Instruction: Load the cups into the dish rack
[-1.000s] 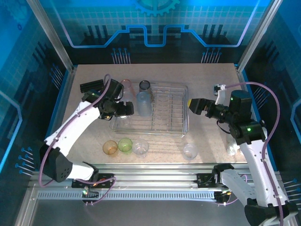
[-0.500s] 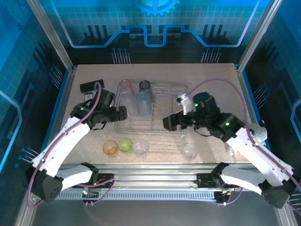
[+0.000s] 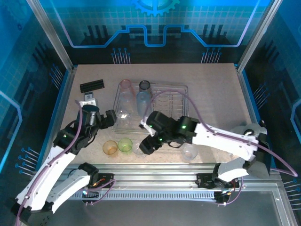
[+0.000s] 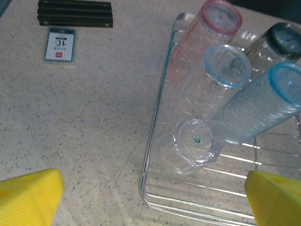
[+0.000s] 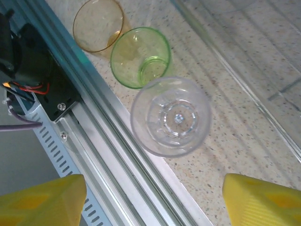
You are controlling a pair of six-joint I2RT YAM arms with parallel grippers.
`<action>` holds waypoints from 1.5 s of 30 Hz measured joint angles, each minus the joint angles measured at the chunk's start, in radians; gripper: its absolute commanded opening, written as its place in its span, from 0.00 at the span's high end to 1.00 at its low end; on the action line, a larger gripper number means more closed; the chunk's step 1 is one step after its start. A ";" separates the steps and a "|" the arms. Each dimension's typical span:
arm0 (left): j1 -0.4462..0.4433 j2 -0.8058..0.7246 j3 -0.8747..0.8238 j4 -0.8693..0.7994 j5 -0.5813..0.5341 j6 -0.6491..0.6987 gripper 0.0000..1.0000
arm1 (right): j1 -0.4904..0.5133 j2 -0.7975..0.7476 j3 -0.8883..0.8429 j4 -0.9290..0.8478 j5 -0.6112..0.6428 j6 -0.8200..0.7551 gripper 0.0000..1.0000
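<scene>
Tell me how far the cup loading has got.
Done: five cups lie in the dish rack. In hand: nothing yet; the right gripper hangs open over a clear cup by the near rail. Left: that cup, the orange cup, the green cup and another clear cup on the table.

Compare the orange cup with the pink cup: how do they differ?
The orange cup is short; the pink cup is taller. The orange cup stands upright on the table; the pink cup leans in the dish rack. Both are translucent plastic.
</scene>
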 measured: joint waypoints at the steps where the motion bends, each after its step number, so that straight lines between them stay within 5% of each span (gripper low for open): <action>1: 0.000 -0.019 -0.011 0.009 -0.004 -0.003 0.01 | 0.020 0.037 0.027 -0.016 0.009 -0.012 0.26; 15: 0.000 -0.093 -0.025 0.026 -0.055 -0.005 0.01 | 0.138 0.389 0.228 -0.172 0.077 -0.130 0.50; 29: 0.000 -0.105 -0.046 0.026 -0.059 0.000 0.00 | 0.140 0.487 0.271 -0.190 0.100 -0.146 0.64; 45: 0.000 -0.105 -0.047 0.027 -0.058 0.003 0.01 | 0.141 0.505 0.312 -0.227 0.141 -0.144 1.00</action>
